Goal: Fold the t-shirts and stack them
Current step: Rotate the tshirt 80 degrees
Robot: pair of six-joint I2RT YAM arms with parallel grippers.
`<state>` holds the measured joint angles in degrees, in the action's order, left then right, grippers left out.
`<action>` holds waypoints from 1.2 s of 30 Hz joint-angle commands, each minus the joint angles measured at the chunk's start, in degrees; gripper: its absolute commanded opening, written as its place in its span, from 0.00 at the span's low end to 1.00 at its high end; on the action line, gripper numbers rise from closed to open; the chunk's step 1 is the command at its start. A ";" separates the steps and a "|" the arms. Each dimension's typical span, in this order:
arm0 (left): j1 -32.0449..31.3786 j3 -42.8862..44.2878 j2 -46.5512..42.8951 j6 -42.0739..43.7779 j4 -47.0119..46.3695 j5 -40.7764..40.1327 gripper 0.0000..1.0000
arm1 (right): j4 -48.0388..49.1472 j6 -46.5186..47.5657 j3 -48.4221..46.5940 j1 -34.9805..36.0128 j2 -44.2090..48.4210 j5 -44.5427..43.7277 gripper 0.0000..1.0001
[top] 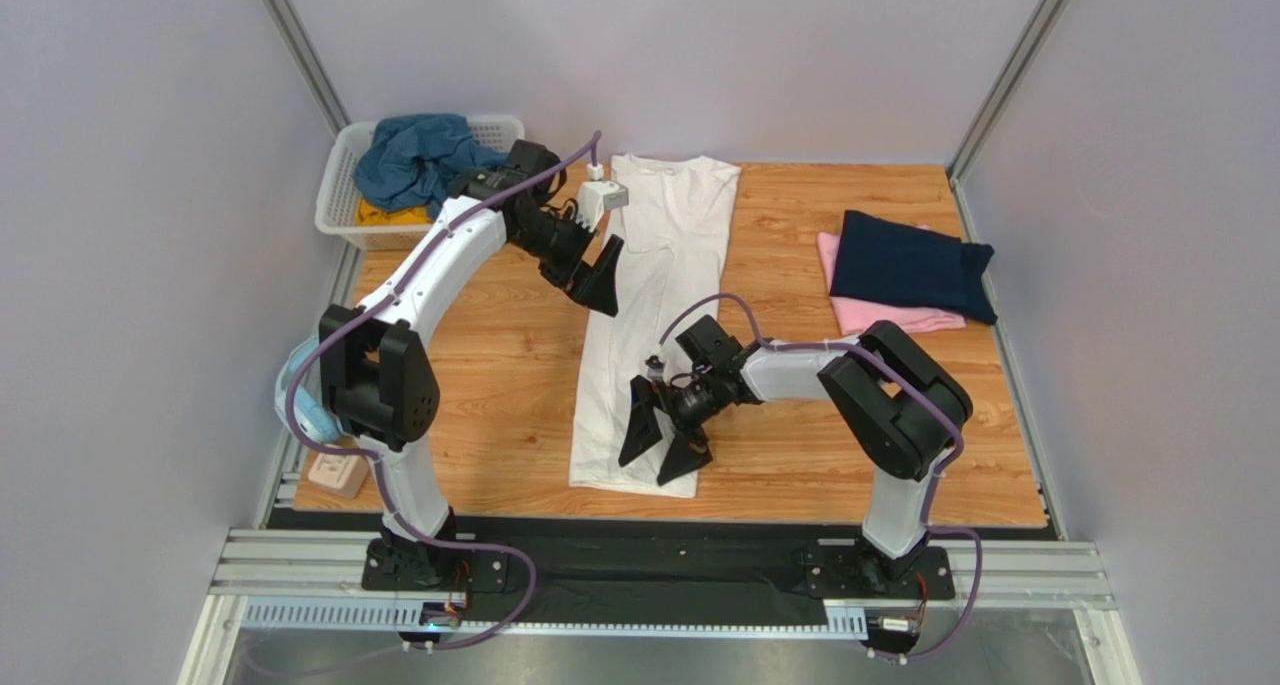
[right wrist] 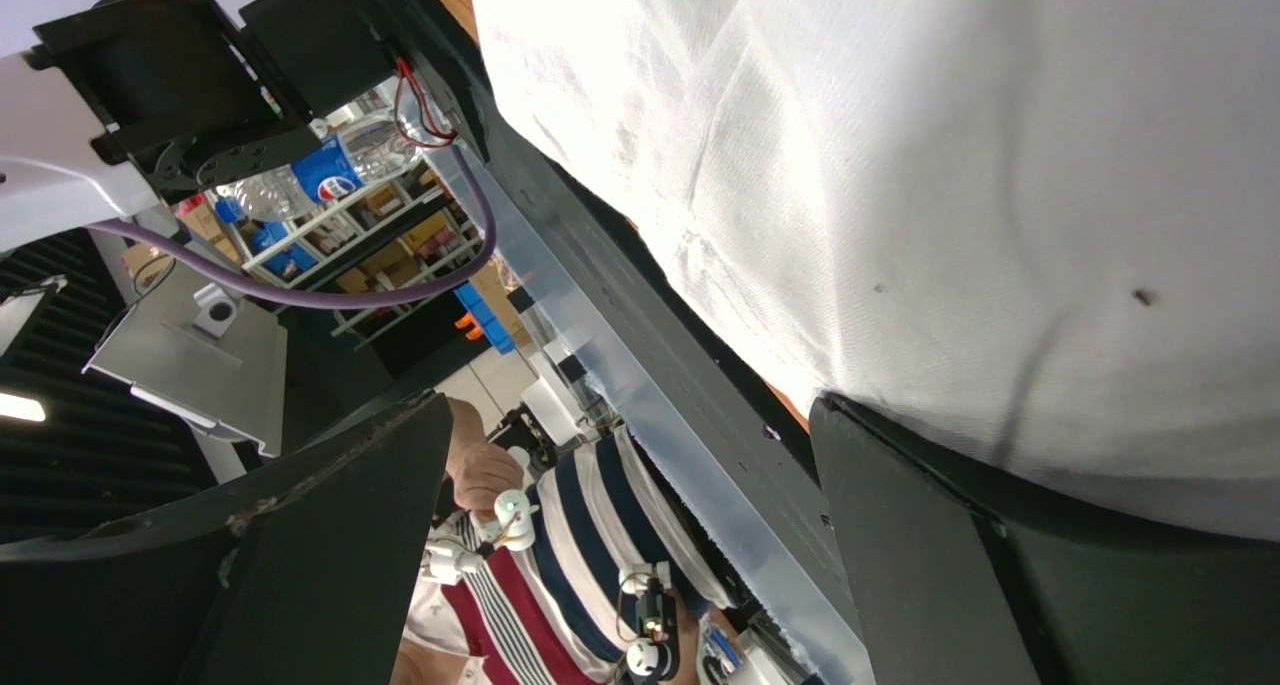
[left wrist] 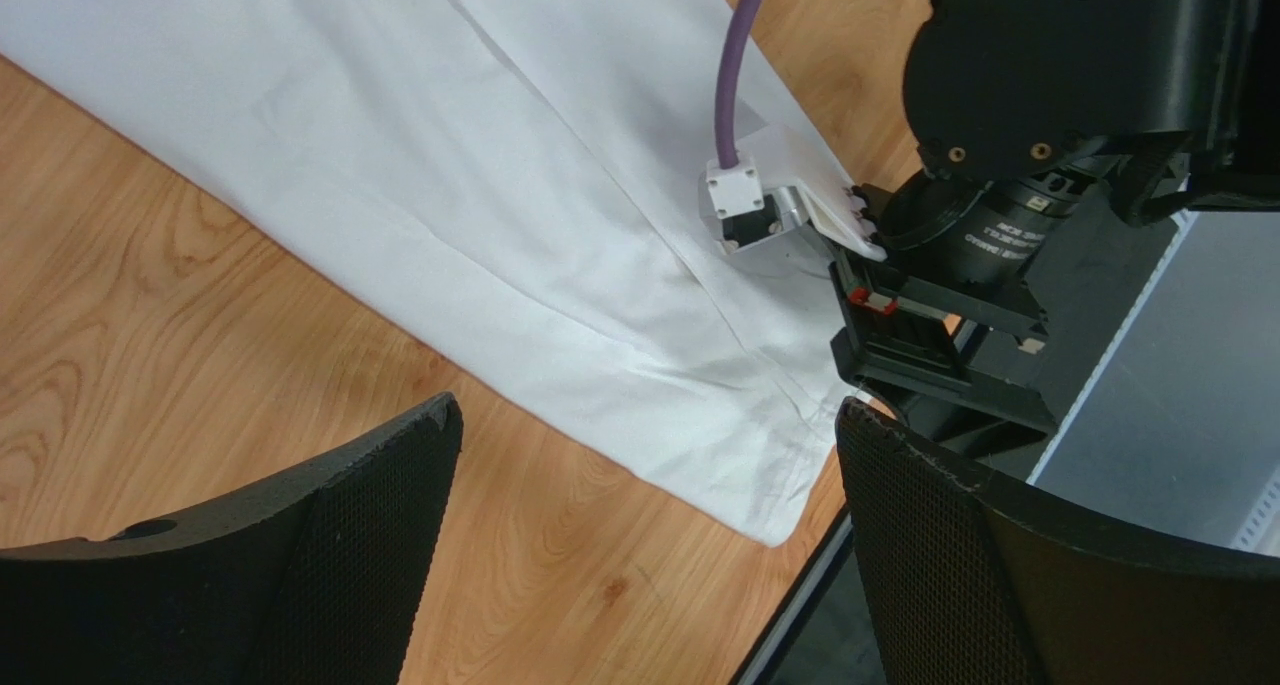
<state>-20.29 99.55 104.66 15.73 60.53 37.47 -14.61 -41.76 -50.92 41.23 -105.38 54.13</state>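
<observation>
A large white t-shirt (top: 661, 265), already folded lengthwise into a narrow strip, lies flat down the centre of the overhead frame on the wooden table (top: 481, 370), collar toward the top and hem toward the bottom. The strip shape suggests the sides are tucked in and that the crosswise fold, hem to collar, is the step not yet done.

The right gripper (top: 658, 453) hovers low over the hem end at lower centre, jaws spread wide and holding nothing. Its wrist view shows white cloth beside its fingers and the table's edge beyond. The left gripper (top: 597, 288), equally open and empty, hangs at the strip's left edge in the upper half. It appears placed to pin or steady the cloth while the other end is lifted.

At the right of the frame a folded navy t-shirt (top: 909, 265) sits on a folded pink t-shirt (top: 894, 319). The pair forms the start of the stack, set well apart from the working space. In the upper left, a white slatted basket (top: 343, 205) holds a crumpled teal-blue t-shirt (top: 421, 153), with a yellow t-shirt (top: 388, 216) showing only as a sliver beneath it. Both are evidently waiting their turn. Light-blue headphones (top: 296, 400) peek out behind the left arm at the table's left edge.
</observation>
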 commanded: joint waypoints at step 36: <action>7.19 -9.90 -17.29 -3.95 -7.71 -2.74 1.00 | -10.96 10.64 -23.68 6.49 -9.48 6.07 1.00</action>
<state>-15.86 86.30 93.69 13.08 57.32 37.17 -23.79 -33.71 -69.14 46.33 -112.33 56.36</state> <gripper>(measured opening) 0.995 0.998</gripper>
